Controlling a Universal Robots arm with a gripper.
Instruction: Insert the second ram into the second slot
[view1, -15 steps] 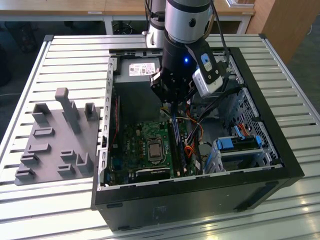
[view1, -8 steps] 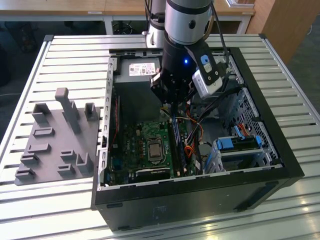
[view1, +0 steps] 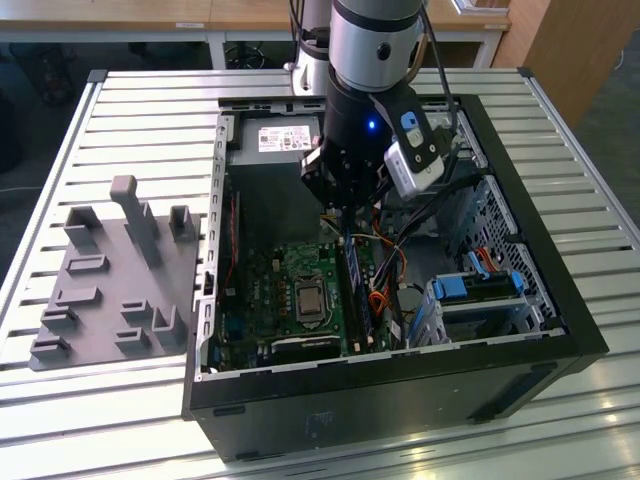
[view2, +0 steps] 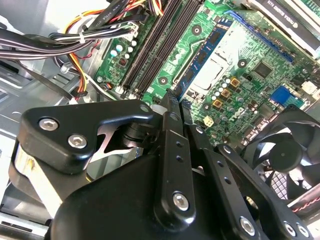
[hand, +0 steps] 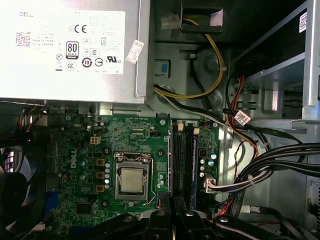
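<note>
My gripper (view1: 345, 212) hangs inside the open computer case (view1: 560, 300), just above the motherboard. Its black fingers (view2: 169, 120) are pressed together on the second ram (view2: 200, 55), a thin blue stick with dark chips that juts out from the fingertips on its edge. A bit of white label shows beside the fingers. The stick hovers over the board, running along the black memory slots (hand: 182, 160) next to the processor socket (hand: 132, 180). A blue strip (hand: 194, 160) shows in one of those slots. The gripper (hand: 172, 207) sits at the slots' near end.
A grey power supply (hand: 70, 50) fills the case's far end. Bundled cables (hand: 270, 165) crowd the side by the drive cage (view1: 480, 300). A black fan (view2: 290, 150) sits past the socket. On the exterior view's left, a grey fixture tray (view1: 110, 280) lies on the slatted table.
</note>
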